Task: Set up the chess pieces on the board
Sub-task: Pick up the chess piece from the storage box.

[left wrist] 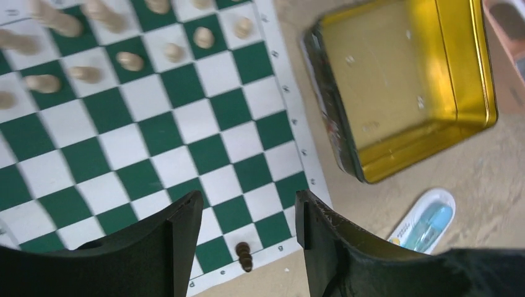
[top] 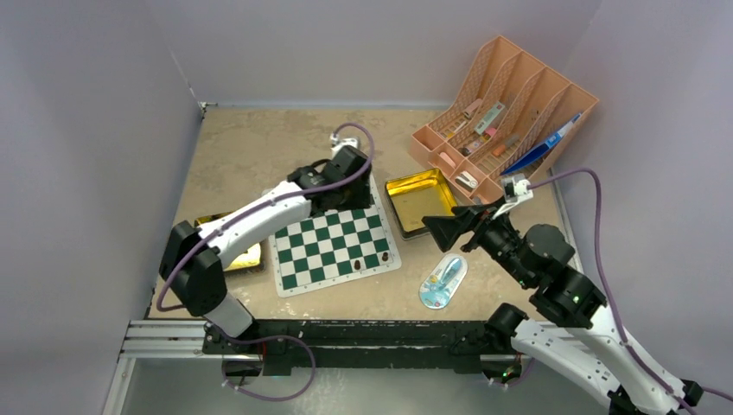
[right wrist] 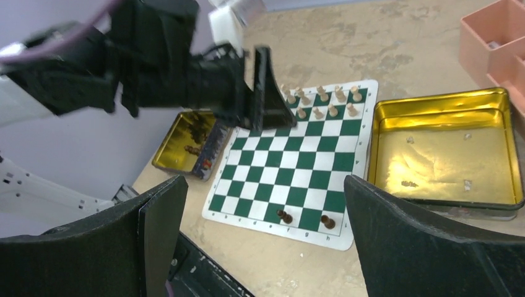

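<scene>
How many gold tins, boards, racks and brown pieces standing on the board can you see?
gold tins: 2
board: 1
rack: 1
brown pieces on the board: 2
Total: 6

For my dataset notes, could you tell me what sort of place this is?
Probably a robotics lab test cell: plain grey walls enclose the table, with the left arm and right arm bolted to a rail.
</scene>
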